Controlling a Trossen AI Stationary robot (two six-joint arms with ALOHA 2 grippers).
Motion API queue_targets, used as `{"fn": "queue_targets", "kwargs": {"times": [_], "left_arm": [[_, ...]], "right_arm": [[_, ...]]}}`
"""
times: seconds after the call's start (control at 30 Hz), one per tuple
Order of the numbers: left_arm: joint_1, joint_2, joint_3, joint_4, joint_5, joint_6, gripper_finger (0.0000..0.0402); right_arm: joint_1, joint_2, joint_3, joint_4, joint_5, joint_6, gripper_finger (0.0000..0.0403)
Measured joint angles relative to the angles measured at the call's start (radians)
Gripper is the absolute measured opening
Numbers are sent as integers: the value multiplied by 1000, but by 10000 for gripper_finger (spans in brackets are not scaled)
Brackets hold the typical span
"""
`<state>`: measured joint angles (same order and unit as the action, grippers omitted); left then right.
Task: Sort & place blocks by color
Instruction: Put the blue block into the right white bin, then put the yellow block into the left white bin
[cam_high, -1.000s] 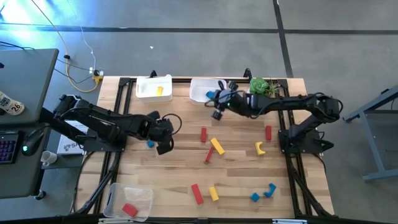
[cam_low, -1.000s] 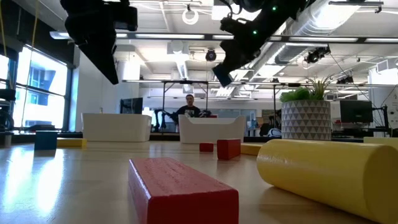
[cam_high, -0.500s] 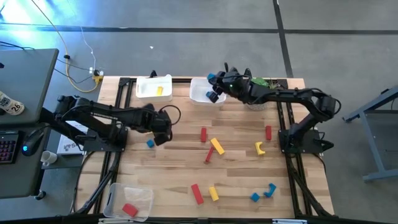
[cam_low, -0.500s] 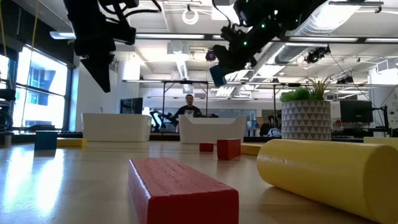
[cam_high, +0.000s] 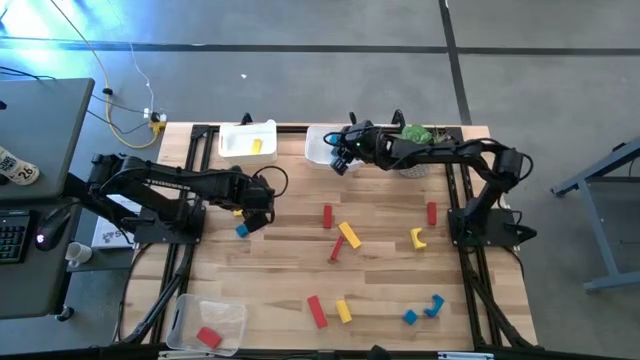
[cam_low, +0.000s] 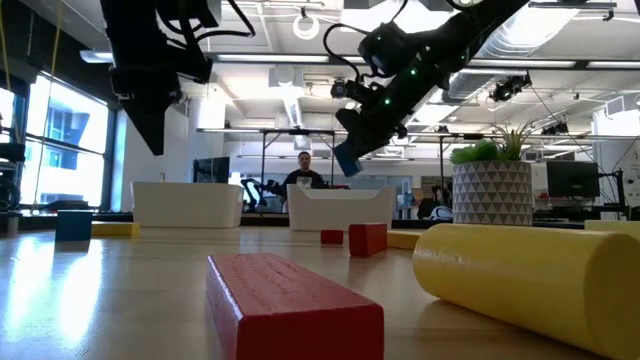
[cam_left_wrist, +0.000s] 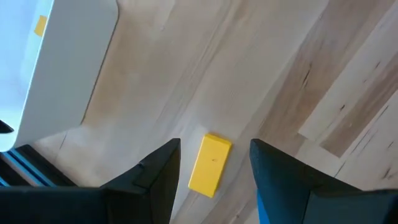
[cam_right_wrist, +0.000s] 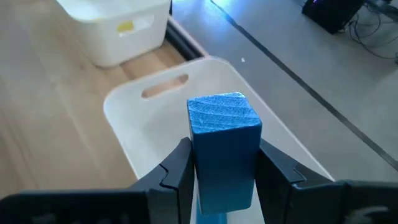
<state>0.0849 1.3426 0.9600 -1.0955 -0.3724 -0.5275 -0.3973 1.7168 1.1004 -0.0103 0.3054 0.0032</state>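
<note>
My right gripper (cam_high: 340, 160) is shut on a blue block (cam_right_wrist: 222, 140) and hangs in the air over the middle white bin (cam_right_wrist: 155, 118) at the table's far edge. My left gripper (cam_left_wrist: 214, 146) is open and hovers above a yellow bar (cam_left_wrist: 210, 165) that lies flat on the wood, showing between its two fingers. In the high view it is at the table's left (cam_high: 258, 208). A blue cube (cam_high: 241, 230) sits just near of it. Other red, yellow and blue blocks lie scattered over the table's middle and near right. My right gripper pinches the blue block by two opposite side faces (cam_right_wrist: 194, 155) between its fingers (cam_right_wrist: 177, 171). The block's end face (cam_right_wrist: 221, 112) sticks out past the fingertips. It is lifted clear and hangs above the bin (cam_low: 347, 160).
A white bin with a yellow piece (cam_high: 247, 140) stands at the far left. A clear bin with a red block (cam_high: 210, 322) is at the near left corner. A potted plant (cam_high: 420, 137) stands beside my right arm. In the low view, a red bar (cam_low: 290, 300) and a yellow cylinder (cam_low: 530, 275) lie close.
My right gripper has carried the blue block toward the far edge and a little left, farther over the middle white bin, then lowered it somewhat. My left gripper has moved toward the far edge and a little left, and stayed open.
</note>
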Motion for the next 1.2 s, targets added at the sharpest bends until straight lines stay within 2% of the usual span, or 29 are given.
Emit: {"fn": "queue_targets", "kwargs": {"times": [0.23,0.43,0.73,0.97,1.2], "left_arm": [[-22,0,0,45,38,-38,180],[-70,0,0,139,60,-15,180],[-114,0,0,161,60,-12,180],[-120,0,0,159,59,-12,180],[-120,0,0,160,49,-11,180]], "right_arm": [[-2,0,0,-63,20,19,108],[3,0,0,-70,21,21,156],[46,-11,0,-91,59,24,208],[120,-75,0,-210,25,155,211],[213,-116,0,-362,-123,402,212]]}}
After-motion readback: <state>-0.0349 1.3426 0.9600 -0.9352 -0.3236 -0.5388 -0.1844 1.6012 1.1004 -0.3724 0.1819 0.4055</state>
